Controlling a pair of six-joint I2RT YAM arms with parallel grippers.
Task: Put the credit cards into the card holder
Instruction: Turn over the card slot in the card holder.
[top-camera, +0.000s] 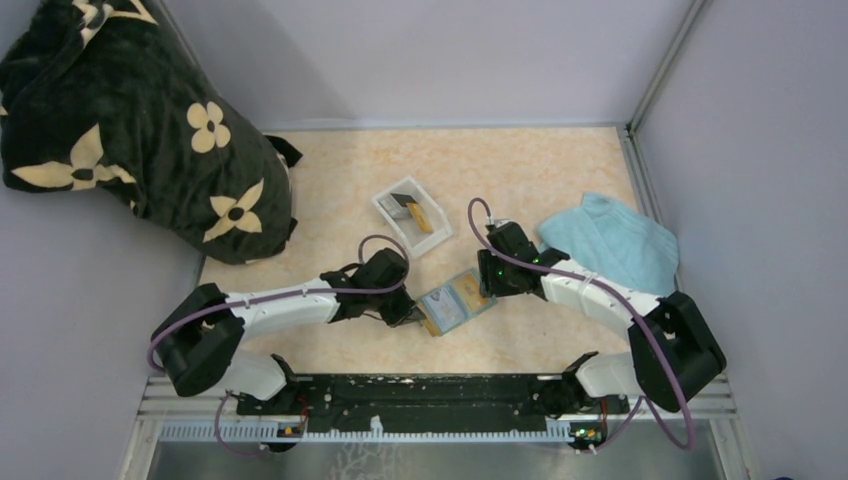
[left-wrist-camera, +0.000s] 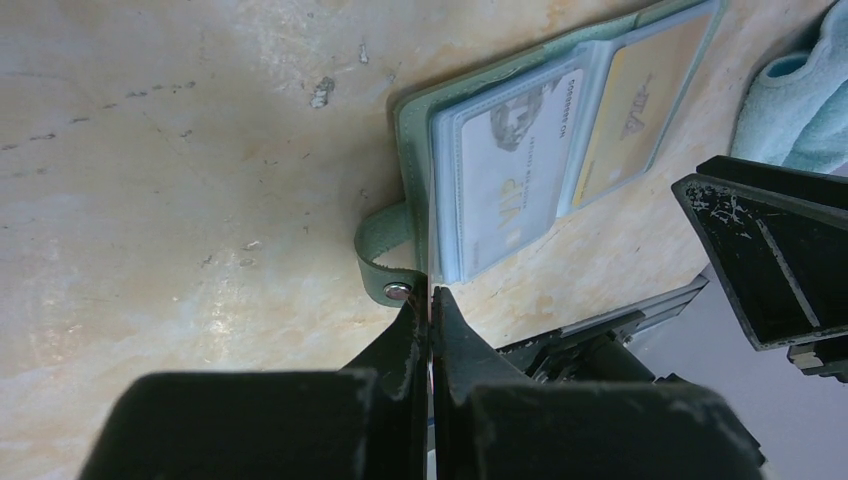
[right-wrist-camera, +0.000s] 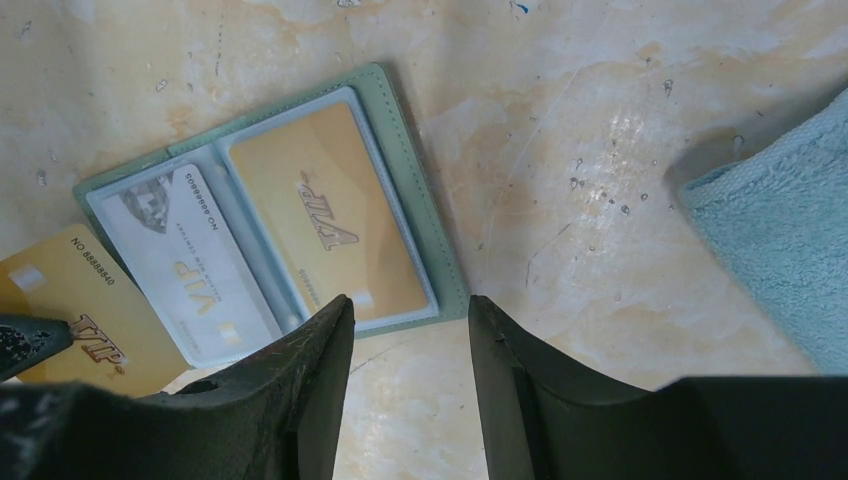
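The card holder lies open on the table between both arms, pale blue inside. A whitish credit card sits in its left pocket and an orange-yellow one in its right pocket. My left gripper is shut on another orange-yellow credit card, which shows edge-on in the left wrist view, at the holder's left edge beside its snap strap. My right gripper stands open just off the holder's right edge, with nothing between its fingers.
A white tray behind the holder has an orange card and a dark card in it. A light blue towel lies at the right. A black flowered bag fills the back left corner.
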